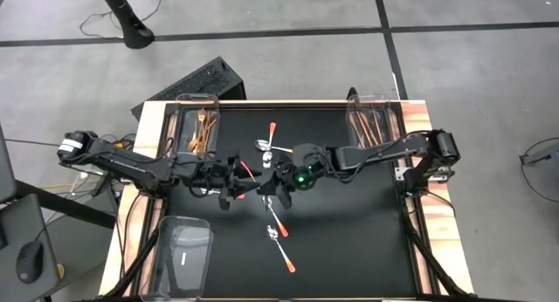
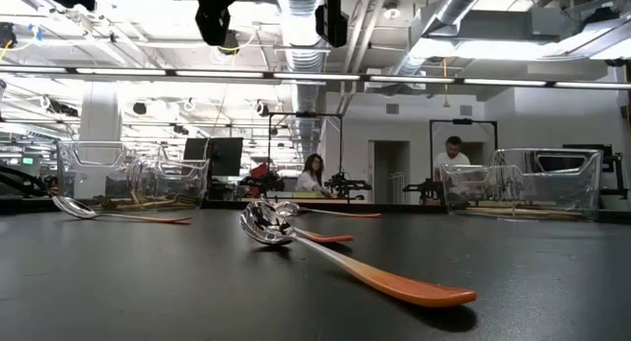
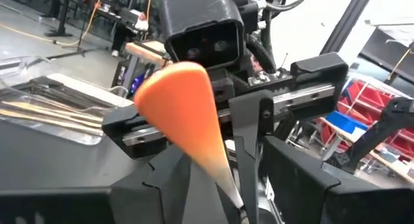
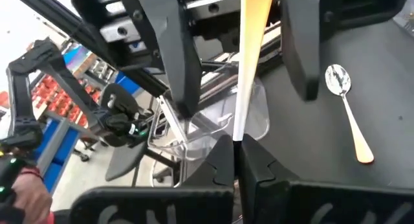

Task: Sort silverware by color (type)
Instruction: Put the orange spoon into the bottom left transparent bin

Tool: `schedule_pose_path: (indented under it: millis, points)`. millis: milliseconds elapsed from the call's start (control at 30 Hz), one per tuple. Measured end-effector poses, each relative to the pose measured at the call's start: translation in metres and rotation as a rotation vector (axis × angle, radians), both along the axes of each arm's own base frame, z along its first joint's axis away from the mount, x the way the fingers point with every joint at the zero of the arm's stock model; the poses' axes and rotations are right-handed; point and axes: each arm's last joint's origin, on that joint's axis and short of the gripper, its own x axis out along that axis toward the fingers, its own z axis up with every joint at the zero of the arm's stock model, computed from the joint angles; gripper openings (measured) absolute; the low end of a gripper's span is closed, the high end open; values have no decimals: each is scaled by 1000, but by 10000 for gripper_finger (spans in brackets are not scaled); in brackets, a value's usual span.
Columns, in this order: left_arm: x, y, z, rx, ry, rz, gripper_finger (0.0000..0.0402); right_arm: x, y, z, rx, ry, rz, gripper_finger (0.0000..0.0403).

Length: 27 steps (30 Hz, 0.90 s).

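A spoon with an orange-red handle (image 1: 247, 171) hangs over the middle of the black mat (image 1: 349, 241). My right gripper (image 4: 237, 153) is shut on it. My left gripper (image 4: 246, 101) faces it from the table's left side, open. Its two fingers stand on either side of the handle's orange end (image 3: 184, 114), with a gap on each side. The spoon's bowl is hidden behind my right fingers. Several more spoons lie flat on the mat (image 1: 271, 138) (image 1: 278, 223) (image 1: 285, 257). In the low view, both grippers hang above the nearest spoon (image 2: 296, 233). My right gripper pinches the spoon's thin silver neck (image 4: 237, 130), where the handle narrows, between its two fingers. The fingers come from the table's right side, nearly level and tipped a little down. The handle sticks out ahead of them toward my left gripper, lifted clear of the mat.
A clear bin with gold forks (image 1: 201, 127) stands at the far left. Another clear bin with copper knives (image 1: 371, 127) stands at the far right, and a third (image 1: 183, 254) at the near left corner. One spoon (image 4: 346, 111) lies on the mat just beyond the grippers. People stand in the room beyond the table.
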Motion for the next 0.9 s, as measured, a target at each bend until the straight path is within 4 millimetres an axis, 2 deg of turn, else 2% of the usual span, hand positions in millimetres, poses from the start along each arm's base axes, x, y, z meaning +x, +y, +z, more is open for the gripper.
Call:
schedule_pose_path:
  millis: [133, 367, 500, 633, 767, 900]
  points:
    - [3, 0, -3, 1, 6, 2, 144, 0, 1, 0, 0, 1, 2, 12]
    - [3, 1, -2, 8, 0, -23, 18, 0, 1, 0, -32, -12, 8, 15]
    - [3, 3, -3, 8, 11, -36, 11, 0, 0, 0, -14, -2, -9, 33]
    - [-1, 8, -6, 5, 80, -8, 5, 0, -2, -2, 10, 24, -40, 81]
    - [-12, 13, -12, -6, 310, 121, 5, -10, -11, 5, 38, 80, -164, 127]
    - [-30, 16, 6, -22, 556, 297, 4, -25, -18, 16, -20, 120, -290, 150]
